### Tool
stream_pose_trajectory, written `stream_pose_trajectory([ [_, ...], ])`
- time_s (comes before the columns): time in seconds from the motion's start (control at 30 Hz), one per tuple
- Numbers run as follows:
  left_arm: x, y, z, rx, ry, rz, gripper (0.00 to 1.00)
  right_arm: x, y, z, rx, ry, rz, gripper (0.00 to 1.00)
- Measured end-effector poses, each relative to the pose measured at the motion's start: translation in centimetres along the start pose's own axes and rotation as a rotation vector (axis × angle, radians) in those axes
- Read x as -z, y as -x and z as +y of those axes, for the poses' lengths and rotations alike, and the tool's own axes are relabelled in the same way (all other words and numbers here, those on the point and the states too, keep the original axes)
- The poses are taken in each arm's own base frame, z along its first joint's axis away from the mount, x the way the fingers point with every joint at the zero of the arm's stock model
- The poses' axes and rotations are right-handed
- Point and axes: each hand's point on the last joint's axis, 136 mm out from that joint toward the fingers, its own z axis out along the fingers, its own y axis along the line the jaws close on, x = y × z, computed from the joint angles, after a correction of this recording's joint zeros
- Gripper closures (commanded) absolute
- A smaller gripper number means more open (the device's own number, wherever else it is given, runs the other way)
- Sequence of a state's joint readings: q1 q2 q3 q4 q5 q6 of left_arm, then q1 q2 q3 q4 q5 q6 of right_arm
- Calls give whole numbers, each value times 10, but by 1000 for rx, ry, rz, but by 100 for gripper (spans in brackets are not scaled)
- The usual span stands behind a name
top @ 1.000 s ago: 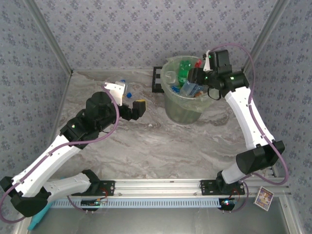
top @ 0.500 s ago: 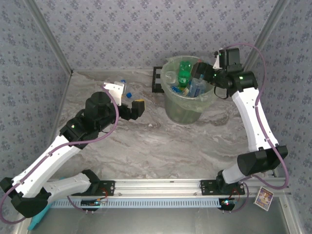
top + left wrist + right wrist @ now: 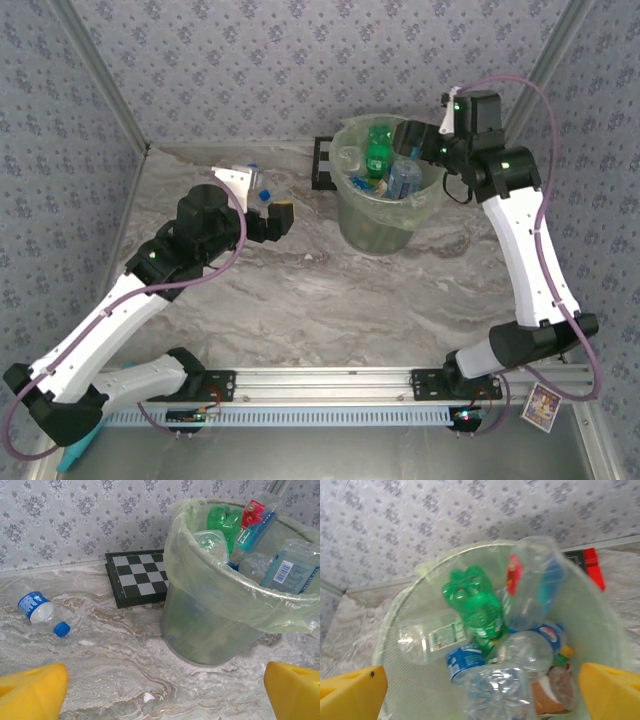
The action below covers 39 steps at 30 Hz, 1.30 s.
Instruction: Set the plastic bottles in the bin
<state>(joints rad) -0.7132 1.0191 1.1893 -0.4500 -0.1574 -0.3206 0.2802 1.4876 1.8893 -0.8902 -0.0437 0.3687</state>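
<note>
Plastic bottles (image 3: 475,610) fill the bin (image 3: 470,545) just below the released, empty right pincer (image 3: 481,692).

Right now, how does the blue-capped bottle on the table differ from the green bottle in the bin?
The blue-capped bottle is clear; the green bottle is tinted green. The blue-capped bottle lies on its side on the table; the green bottle sits base-up in the bin among others. Both are small plastic bottles.
</note>
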Motion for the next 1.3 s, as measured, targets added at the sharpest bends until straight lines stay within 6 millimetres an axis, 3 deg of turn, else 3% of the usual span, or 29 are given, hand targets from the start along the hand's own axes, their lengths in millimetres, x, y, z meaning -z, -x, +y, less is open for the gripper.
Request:
stream_pose_trajectory([
  [0.23, -2, 0, 7, 22, 13, 7, 0, -33, -30, 32, 33, 88, 125, 0],
  [0.37, -3, -3, 12, 25, 29, 18, 0, -42, -48, 37, 30, 95, 177, 0],
  [0.47, -3, -5, 17, 30, 42, 27, 0, -43, -49, 37, 15, 96, 173, 0],
  [0.63, -5, -13, 32, 58, 94, 49, 0, -37, -51, 36, -10, 75, 164, 0],
  [0.83, -10, -40, 61, 133, 191, 116, 0, -26, -54, 35, -5, 38, 165, 1],
  [1.07, -14, -55, 85, 209, 269, 157, 0, -4, -32, 39, 3, 26, 93, 0],
  [1.3, -41, -79, 125, 327, 398, 233, 12, 13, -26, 41, 31, 47, 56, 0],
])
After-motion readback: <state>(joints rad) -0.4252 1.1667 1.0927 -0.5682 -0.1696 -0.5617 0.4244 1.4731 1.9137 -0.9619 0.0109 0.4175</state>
